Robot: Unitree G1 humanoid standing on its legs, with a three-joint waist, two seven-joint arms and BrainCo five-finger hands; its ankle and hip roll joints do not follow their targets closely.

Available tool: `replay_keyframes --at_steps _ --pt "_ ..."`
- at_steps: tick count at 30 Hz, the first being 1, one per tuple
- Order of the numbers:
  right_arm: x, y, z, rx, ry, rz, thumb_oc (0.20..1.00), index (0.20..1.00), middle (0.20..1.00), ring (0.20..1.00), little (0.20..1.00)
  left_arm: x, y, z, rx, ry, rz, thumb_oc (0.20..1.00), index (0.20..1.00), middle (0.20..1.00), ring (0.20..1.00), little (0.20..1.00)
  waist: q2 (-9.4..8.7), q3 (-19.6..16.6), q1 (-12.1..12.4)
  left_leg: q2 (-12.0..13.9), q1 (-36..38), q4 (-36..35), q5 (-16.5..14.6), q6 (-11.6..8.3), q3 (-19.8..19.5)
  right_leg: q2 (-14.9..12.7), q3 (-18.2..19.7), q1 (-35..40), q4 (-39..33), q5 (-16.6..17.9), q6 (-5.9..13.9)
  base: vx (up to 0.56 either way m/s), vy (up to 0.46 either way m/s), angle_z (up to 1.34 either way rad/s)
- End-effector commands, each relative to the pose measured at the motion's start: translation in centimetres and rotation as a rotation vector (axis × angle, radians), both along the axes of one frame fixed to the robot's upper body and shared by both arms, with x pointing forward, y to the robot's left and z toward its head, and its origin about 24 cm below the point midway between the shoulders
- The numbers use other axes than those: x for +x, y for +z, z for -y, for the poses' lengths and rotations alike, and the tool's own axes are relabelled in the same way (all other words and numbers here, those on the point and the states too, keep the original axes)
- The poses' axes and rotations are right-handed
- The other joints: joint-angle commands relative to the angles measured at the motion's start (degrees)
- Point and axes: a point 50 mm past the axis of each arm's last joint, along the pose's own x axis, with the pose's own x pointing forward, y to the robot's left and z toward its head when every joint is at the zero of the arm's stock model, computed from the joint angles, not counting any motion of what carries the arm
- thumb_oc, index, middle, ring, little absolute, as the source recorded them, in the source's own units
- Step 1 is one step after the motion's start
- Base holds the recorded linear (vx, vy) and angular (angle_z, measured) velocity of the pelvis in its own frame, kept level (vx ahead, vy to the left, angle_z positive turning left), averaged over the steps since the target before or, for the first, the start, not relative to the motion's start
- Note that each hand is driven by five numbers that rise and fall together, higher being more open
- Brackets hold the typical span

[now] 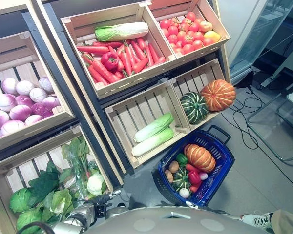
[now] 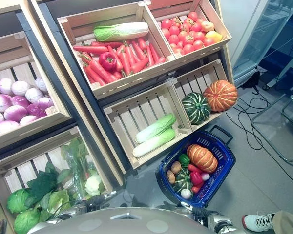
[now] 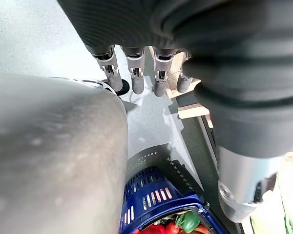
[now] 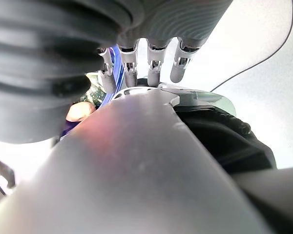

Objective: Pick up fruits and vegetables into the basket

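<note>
Hands (image 3: 136,73) open beside basket (image 1: 219,146)

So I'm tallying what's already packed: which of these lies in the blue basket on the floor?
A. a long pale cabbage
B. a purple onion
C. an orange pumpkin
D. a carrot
C: an orange pumpkin lies at the top of the blue basket, above a small dark green squash and a red pepper.

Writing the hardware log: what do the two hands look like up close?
Both match: left hand and right hand have silver, jointed metal fingers in a row with grey rounded tips. A dark ribbed rubbery cover wraps the back of the hand and the wrist. No markings are visible.
</note>
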Motion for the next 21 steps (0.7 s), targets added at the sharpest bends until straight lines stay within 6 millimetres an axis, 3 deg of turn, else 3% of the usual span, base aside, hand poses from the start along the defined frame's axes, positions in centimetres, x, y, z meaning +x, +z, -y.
replay_keyframes --at_steps 1,11,16,21 --pt "1.3 -0.1 -1.3 0.037 0.065 -0.014 1.000 1.000 1.000 1.000 1.000 0.9 -0.2 1.9 -0.040 -0.061 -0.004 1.000 1.000 1.000 1.000 1.000 -1.24 2.88 0.78 -2.02 0.59 2.38 -8.10 3.68 0.60 -2.20 -0.61 -1.13 3.45 -1.51 2.03 0.00 0.000 0.00" --pt "1.8 0.0 -1.3 0.018 0.095 0.032 1.000 1.000 1.000 1.000 1.000 1.5 -0.1 2.3 -0.049 -0.087 0.058 1.000 1.000 1.000 1.000 1.000 -1.33 2.80 0.86 -1.83 0.63 2.23 -7.95 3.53 0.40 -2.02 -0.51 -1.08 3.47 -1.59 2.02 0.00 0.000 0.00" --pt "3.3 0.3 -1.2 0.004 0.132 0.136 1.000 1.000 1.000 1.000 1.000 2.8 0.4 2.3 -0.014 -0.097 0.152 1.000 1.000 1.000 1.000 1.000 -1.36 2.93 0.86 -1.55 0.50 2.24 -7.87 3.36 0.15 -1.90 -0.20 -1.17 3.59 -1.73 2.00 0.02 -0.010 0.00" --pt "6.7 1.4 -0.8 -0.012 0.129 0.350 1.000 1.000 1.000 1.000 1.000 5.8 1.7 1.9 0.022 -0.097 0.320 1.000 1.000 1.000 1.000 1.000 -1.11 3.23 0.92 -1.13 0.25 2.08 -7.44 2.96 -0.72 -1.89 -0.02 -1.25 3.62 -1.68 2.03 0.06 -0.027 0.02"
